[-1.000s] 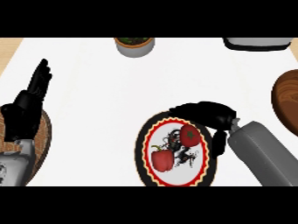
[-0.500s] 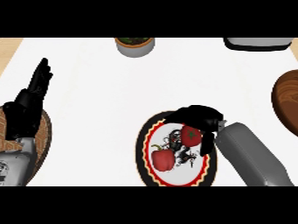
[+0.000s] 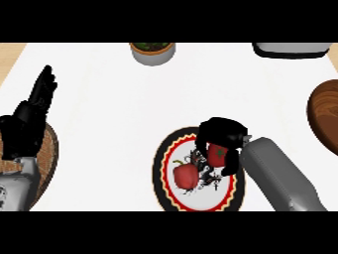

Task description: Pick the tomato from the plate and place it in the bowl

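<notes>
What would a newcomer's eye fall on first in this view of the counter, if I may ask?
The eye goes first to the black right hand, curled over a red tomato on the red-rimmed plate at lower centre, with a second red vegetable lying beside it. Next comes the dark wooden bowl at the right edge. The left hand rests open at the left, fingers up.

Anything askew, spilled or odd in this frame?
Nothing stands out. The plate lies flat on the counter with the tomato and a second red vegetable on it. The right hand curls round the tomato. The wooden bowl sits at the right edge. No spill shows.
</notes>
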Robot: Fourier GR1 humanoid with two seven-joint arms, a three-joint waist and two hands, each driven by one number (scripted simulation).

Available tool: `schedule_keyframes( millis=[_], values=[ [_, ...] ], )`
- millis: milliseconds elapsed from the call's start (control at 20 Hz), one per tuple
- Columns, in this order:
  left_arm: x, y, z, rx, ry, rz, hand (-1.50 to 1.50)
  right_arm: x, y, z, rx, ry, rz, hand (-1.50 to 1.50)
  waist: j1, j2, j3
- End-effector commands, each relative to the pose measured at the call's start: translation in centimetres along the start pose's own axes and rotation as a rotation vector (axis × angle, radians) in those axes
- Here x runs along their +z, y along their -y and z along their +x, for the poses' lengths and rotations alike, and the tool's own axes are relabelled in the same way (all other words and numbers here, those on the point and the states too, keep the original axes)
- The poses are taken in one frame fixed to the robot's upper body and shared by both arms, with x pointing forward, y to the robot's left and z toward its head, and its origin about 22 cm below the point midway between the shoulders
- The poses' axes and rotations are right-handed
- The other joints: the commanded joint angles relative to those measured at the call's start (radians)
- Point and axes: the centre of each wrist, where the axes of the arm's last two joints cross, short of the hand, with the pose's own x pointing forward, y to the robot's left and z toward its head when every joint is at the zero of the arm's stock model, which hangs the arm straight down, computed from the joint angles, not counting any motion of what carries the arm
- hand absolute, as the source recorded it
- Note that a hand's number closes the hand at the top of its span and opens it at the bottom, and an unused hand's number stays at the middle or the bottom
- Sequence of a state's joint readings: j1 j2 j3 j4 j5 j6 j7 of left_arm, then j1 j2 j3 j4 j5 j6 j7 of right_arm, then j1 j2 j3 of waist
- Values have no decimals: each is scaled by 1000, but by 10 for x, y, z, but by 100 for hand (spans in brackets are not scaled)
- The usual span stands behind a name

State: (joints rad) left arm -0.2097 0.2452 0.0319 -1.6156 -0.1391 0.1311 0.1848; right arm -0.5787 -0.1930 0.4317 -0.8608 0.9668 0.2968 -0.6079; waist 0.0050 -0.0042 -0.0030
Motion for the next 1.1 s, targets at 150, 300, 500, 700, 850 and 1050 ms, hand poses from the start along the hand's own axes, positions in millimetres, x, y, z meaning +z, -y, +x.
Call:
schedule_keyframes(
  millis=[150,300,500,700,850,1050],
  values=[
    [-2,12,-1,13,-4,5,0,-9,-14,-2,-9,65,-41,150,-1,5,3],
    [-2,-7,0,-4,-12,24,0,33,-45,34,-31,41,-51,150,-52,-11,1],
    [10,-24,-16,-40,-75,92,0,69,-131,55,-111,-68,0,150,-121,-33,-1],
    [14,-31,-18,-47,-69,112,0,118,-135,80,-129,-67,-119,150,-135,-31,-3],
    [18,-27,-20,-26,-64,120,0,138,-133,105,-258,-32,-308,150,-137,-24,-2],
    [18,-32,-12,-27,-44,108,0,180,-116,136,-303,-47,-494,150,-126,-19,-2]
  ],
)
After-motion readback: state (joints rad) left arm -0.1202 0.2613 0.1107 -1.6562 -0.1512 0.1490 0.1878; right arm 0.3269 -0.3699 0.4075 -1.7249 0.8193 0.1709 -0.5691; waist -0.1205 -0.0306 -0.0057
